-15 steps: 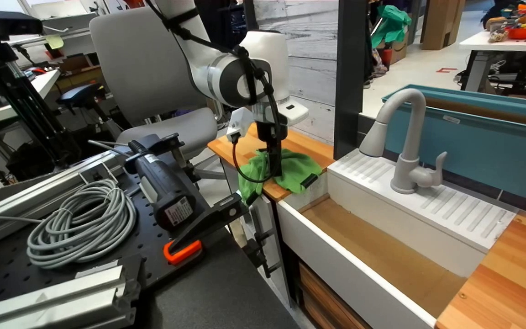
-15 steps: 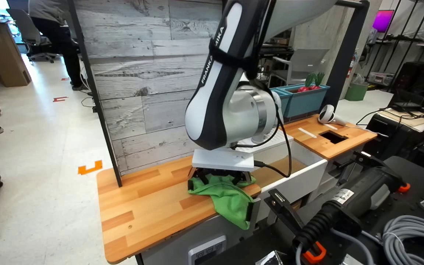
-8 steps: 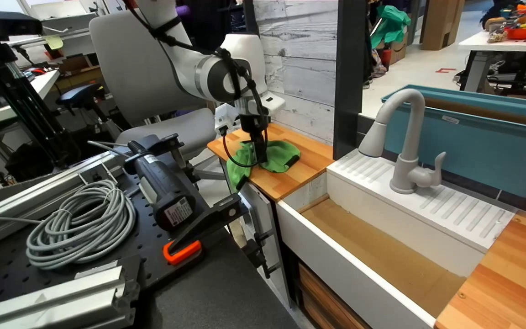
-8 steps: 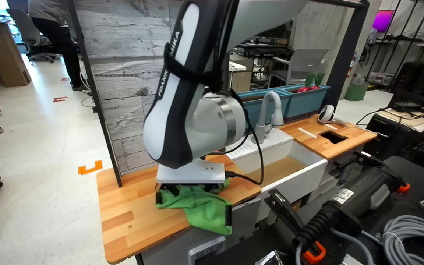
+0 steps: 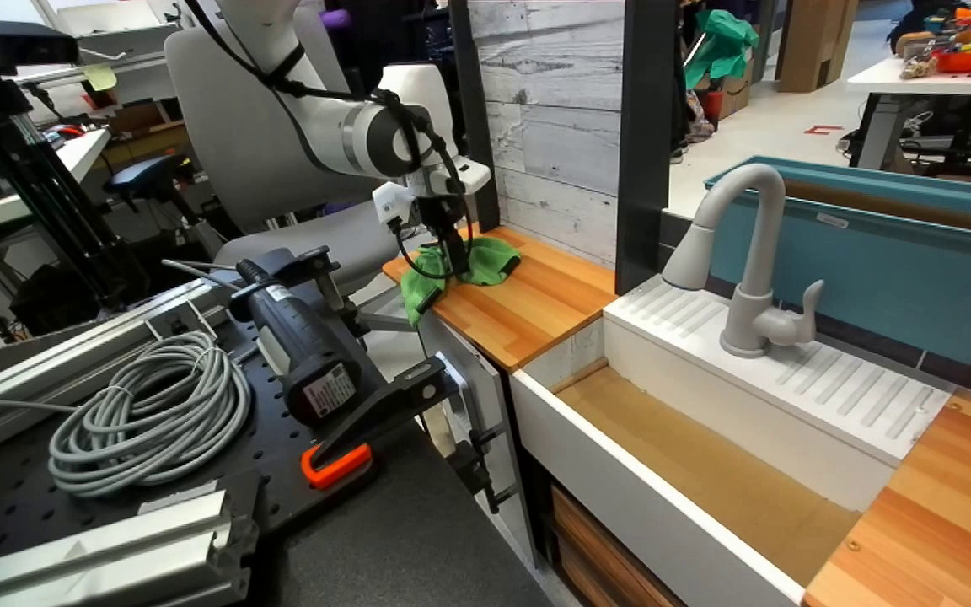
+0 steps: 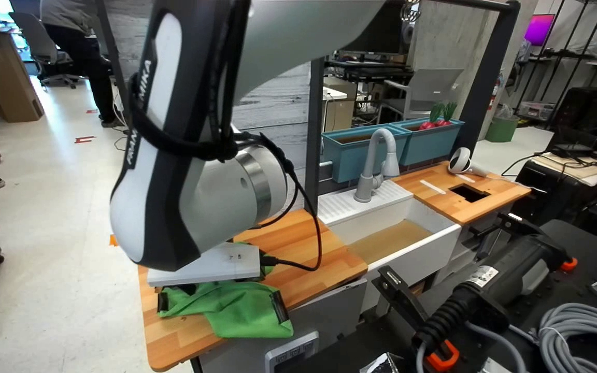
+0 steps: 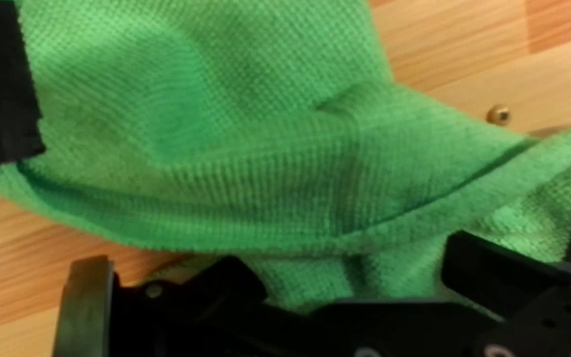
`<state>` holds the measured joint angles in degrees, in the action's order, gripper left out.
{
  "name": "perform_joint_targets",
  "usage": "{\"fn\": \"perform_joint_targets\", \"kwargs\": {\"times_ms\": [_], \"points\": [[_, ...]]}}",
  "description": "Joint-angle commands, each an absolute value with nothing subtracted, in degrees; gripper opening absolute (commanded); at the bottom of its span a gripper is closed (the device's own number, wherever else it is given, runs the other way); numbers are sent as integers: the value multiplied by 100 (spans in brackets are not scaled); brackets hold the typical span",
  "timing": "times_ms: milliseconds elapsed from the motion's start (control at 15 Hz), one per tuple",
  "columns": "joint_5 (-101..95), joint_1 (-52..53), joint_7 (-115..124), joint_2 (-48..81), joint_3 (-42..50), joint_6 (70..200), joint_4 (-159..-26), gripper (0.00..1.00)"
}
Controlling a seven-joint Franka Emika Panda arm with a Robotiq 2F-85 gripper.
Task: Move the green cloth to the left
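Down from the top and over the left half of an exterior view, the white and black robot arm. Below, from lower left to center, the wooden desk. Against its right end, just right of center, a white sink, with a teal planter box behind. Left of bottom center there, the green cloth: rumpled on the desk's left part, well apart from the sink, and in both exterior views draped partly over a long edge. Spread across most of the wrist view, with a long fold running from side to side. At the bottom of that view, the hand, jaws wide apart, green fabric between the black fingers. On the fabric, black strips, at upper left and at the right edge. Upper right, just beside the cloth, a small brass-colored screw in the wood.
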<state>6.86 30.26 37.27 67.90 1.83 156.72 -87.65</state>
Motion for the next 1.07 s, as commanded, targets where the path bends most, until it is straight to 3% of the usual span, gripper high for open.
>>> {"fn": "perform_joint_targets", "kwargs": {"times_ms": [0,267,867,933,1000], "points": [[579,3220,3862,7111,279,15505,-8294,100],[674,3220,3964,6733,254,15611,-8743,100],[521,3546,4268,4682,423,16182,-11129,100],[633,3355,4274,5324,256,16153,-10297,100],[617,3378,4277,5166,259,16150,-10478,100]]}}
